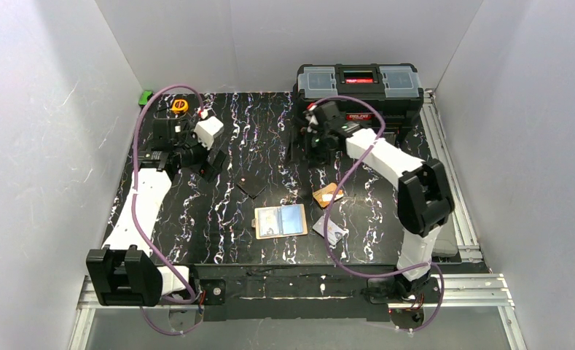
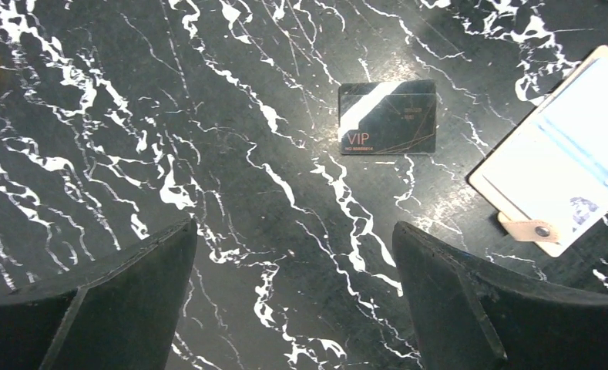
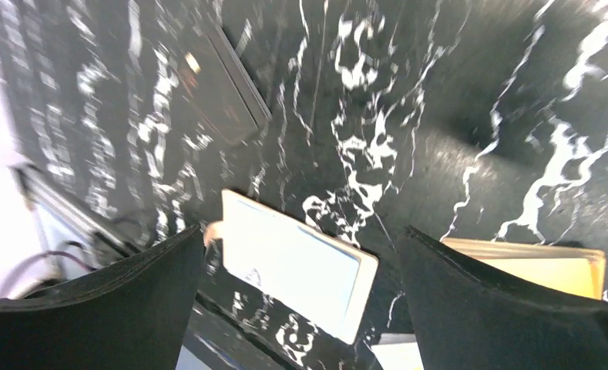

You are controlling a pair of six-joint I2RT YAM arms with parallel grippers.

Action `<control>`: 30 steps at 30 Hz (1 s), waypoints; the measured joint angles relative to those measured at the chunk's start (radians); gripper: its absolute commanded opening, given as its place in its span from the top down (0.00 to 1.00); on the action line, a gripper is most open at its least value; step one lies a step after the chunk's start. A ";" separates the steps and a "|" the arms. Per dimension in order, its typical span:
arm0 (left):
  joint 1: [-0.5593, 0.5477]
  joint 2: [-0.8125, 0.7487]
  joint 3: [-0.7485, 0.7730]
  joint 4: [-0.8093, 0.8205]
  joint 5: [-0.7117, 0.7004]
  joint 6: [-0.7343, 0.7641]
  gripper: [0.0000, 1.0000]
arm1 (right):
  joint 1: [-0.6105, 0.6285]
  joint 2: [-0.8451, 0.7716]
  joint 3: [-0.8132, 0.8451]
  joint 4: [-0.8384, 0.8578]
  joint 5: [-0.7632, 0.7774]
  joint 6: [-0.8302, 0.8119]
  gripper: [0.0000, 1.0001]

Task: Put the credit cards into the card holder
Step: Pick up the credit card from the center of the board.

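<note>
The card holder [image 1: 280,221] is lying open near the front of the table [image 1: 197,240], a light blue card [image 1: 293,218] showing inside, with the orange card [image 1: 328,195] and silver-white card [image 1: 330,230] being left loose just to its right. Both the left gripper [image 2: 293,231] and right gripper [image 3: 302,231] are being held wide open, nothing in them. Next card's probably best being pinched by a short edge and slid in flat while the holder's being pinned.
</note>
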 measured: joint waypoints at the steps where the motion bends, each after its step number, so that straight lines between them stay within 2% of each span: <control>1: 0.011 0.003 0.000 -0.001 0.020 -0.009 0.02 | -0.022 -0.019 -0.008 0.017 -0.026 0.016 0.00; 3: 0.024 0.015 0.000 -0.003 0.053 -0.016 0.02 | -0.074 -0.053 -0.031 0.041 -0.037 0.035 0.00; 4: 0.029 0.026 0.000 -0.003 0.068 -0.017 0.02 | -0.095 -0.056 -0.013 0.013 0.012 0.028 0.00; 8: 0.035 0.100 0.005 -0.006 0.097 -0.030 0.04 | -0.031 0.042 0.217 -0.118 0.225 -0.033 0.00; 9: 0.035 0.120 0.006 -0.004 0.098 -0.032 0.06 | -0.012 0.058 0.249 -0.113 0.223 -0.038 0.00; 11: 0.035 0.168 0.006 0.002 0.097 -0.035 0.09 | 0.015 0.075 0.269 -0.091 0.152 -0.022 0.07; 13: 0.035 0.219 0.007 0.010 0.095 -0.034 0.12 | 0.010 0.073 0.225 -0.040 0.085 0.006 0.08; 14: 0.035 0.238 0.006 0.015 0.092 -0.034 0.13 | 0.004 0.073 0.199 -0.016 0.084 0.011 0.13; 16: 0.035 0.275 0.006 0.031 0.082 -0.032 0.16 | 0.002 0.079 0.169 -0.008 0.146 -0.013 0.32; 19: 0.035 0.312 0.006 0.047 0.065 -0.035 0.22 | 0.034 0.137 0.261 -0.076 0.265 -0.072 0.86; 20: 0.035 0.323 0.006 0.055 0.061 -0.039 0.24 | 0.052 0.168 0.321 -0.095 0.294 -0.080 0.99; 24: 0.035 0.342 0.007 0.077 0.060 -0.070 0.40 | 0.076 0.186 0.370 -0.083 0.278 -0.063 0.99; 28: 0.035 0.342 0.017 0.092 0.070 -0.099 0.53 | 0.004 0.133 0.210 0.023 0.123 -0.002 0.99; 30: 0.035 0.342 0.019 0.096 0.077 -0.101 0.61 | -0.035 0.135 0.184 -0.003 0.113 -0.001 0.99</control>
